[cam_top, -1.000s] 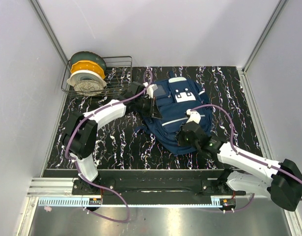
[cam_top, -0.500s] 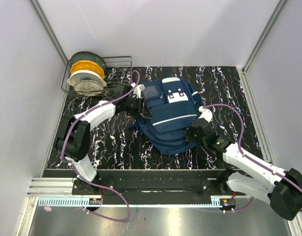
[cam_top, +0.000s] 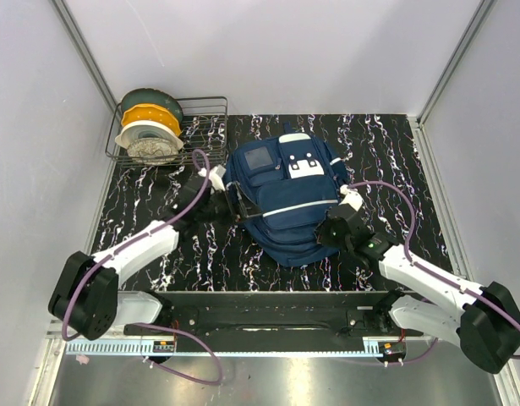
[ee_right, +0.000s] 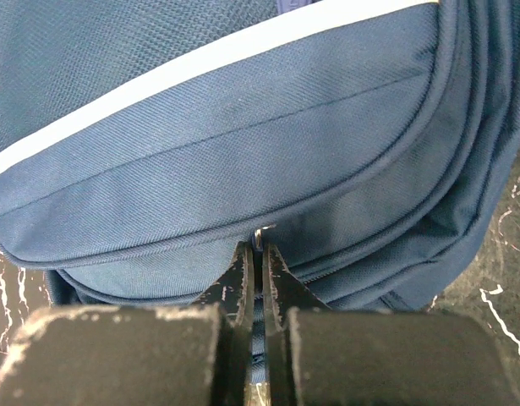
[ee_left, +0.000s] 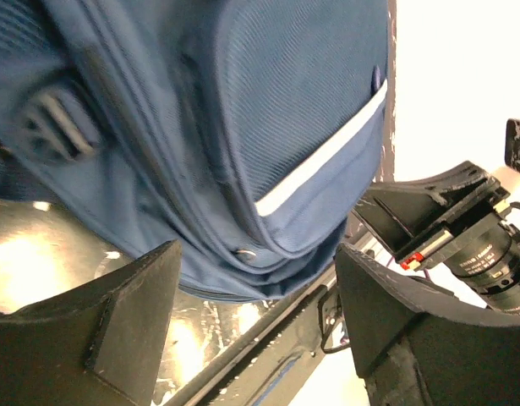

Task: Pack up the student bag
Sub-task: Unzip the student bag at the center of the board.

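The student bag (cam_top: 285, 199) lies flat on the black, white-veined table (cam_top: 386, 161), roughly at its middle, front side up. Its grey square patch (cam_top: 260, 157) and white patches (cam_top: 303, 167) sit toward the far end, and 1 white stripe (cam_top: 298, 205) crosses the front pocket.

The left end effector (cam_top: 230, 207) sits low at the bag's left edge. In the left wrist view (ee_left: 258, 254) its 2 fingers (ee_left: 116, 330) stand wide apart with nothing between them. The blue fabric (ee_left: 243, 127) fills the space beyond the tips, and a small metal zip pull (ee_left: 243, 252) hangs at the bag's lower seam.

The right end effector (cam_top: 331, 230) is at the bag's near right edge. In the right wrist view (ee_right: 255, 254) its 2 fingers (ee_right: 238, 279) are pressed together, with their tips against the zip line under the pocket flap of the bag (ee_right: 243, 101). A small bit of metal (ee_right: 260, 228) shows just at the tips; whether it is pinched cannot be told.

At the far left corner of the table a wire rack (cam_top: 205, 106) holds 4 dishes (cam_top: 150, 127): green, orange, white and speckled.
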Tool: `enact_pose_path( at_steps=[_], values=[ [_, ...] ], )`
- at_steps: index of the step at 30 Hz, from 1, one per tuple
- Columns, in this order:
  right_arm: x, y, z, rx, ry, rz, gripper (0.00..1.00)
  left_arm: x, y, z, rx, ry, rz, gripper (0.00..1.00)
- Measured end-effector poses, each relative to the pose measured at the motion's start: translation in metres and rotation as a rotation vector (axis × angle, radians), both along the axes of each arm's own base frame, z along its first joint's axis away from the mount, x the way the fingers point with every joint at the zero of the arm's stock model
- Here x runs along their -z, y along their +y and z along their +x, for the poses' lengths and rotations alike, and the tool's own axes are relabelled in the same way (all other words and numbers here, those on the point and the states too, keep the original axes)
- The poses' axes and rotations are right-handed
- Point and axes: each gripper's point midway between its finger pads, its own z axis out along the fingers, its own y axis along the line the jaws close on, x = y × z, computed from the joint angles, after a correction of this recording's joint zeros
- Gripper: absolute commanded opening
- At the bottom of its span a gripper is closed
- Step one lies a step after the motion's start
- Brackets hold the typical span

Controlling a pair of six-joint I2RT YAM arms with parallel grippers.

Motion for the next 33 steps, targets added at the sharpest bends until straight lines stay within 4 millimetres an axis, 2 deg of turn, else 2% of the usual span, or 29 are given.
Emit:
enact_pose_path(
  at_steps=[4, 7, 11, 15, 19, 33],
  values=[
    [-0.001, 0.005, -0.002, -0.052, -0.015, -0.006, 0.00, 0.003, -0.026, -0.018, -0.007, 0.018, -0.033, 0.77],
    [-0.001, 0.011, -0.005, -0.101, -0.028, -0.024, 0.00, -0.002, -0.035, -0.016, -0.046, 0.008, -0.073, 0.77],
    [-0.005, 0.017, -0.009, -0.135, -0.044, -0.022, 0.00, -0.001, -0.039, -0.005, -0.105, 0.013, -0.100, 0.75],
    [-0.006, 0.017, -0.009, -0.135, -0.052, -0.016, 0.00, 0.019, -0.044, 0.000, -0.137, 0.058, -0.082, 0.71],
    [-0.007, 0.016, -0.011, -0.136, -0.058, -0.012, 0.00, 0.032, -0.046, 0.001, -0.151, 0.086, -0.066, 0.72],
    [-0.009, 0.016, -0.012, -0.134, -0.066, -0.001, 0.00, 0.028, -0.036, 0.004, -0.210, 0.042, 0.022, 0.77]
  ],
)
